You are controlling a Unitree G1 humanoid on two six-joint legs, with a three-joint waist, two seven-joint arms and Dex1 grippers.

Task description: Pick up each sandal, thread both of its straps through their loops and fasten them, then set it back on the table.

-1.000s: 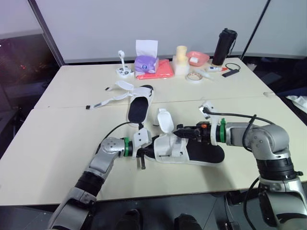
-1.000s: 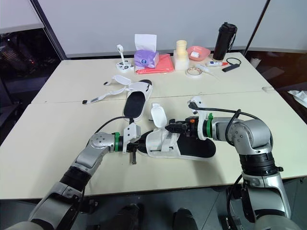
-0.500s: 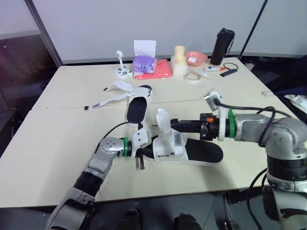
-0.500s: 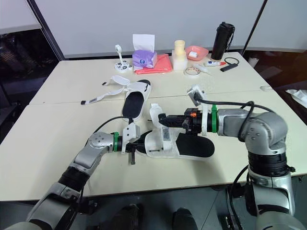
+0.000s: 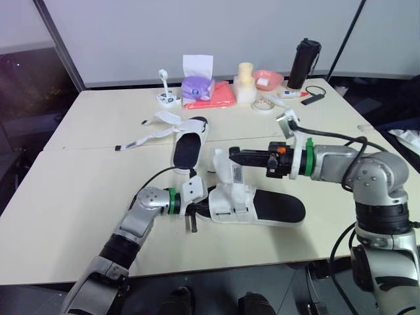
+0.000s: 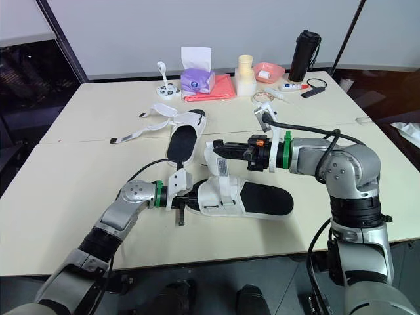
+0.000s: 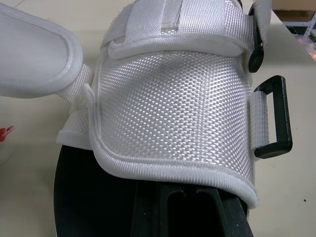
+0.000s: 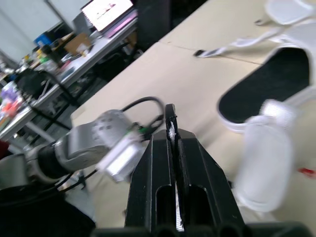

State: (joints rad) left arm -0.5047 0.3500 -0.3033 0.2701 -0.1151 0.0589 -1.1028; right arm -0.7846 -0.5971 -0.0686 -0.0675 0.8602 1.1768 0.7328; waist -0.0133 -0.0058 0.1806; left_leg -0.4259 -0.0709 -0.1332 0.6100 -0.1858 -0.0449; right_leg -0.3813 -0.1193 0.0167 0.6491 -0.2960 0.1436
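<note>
Two sandals lie on the table (image 5: 72, 197). My left gripper (image 5: 194, 211) sits against the toe end of the near sandal (image 5: 266, 207), which rests flat, and I cannot tell whether that gripper is clamped or loose. To its right, the near sandal's white strap (image 5: 235, 176) stands upright with its tip pinched in my clenched right gripper (image 5: 233, 156), which hovers above the woven upper. The far sandal (image 5: 189, 147) lies beyond both grippers, well apart, with its straps spread open.

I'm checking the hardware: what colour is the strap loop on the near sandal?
Black; the loop shows best in the left wrist view.
</note>
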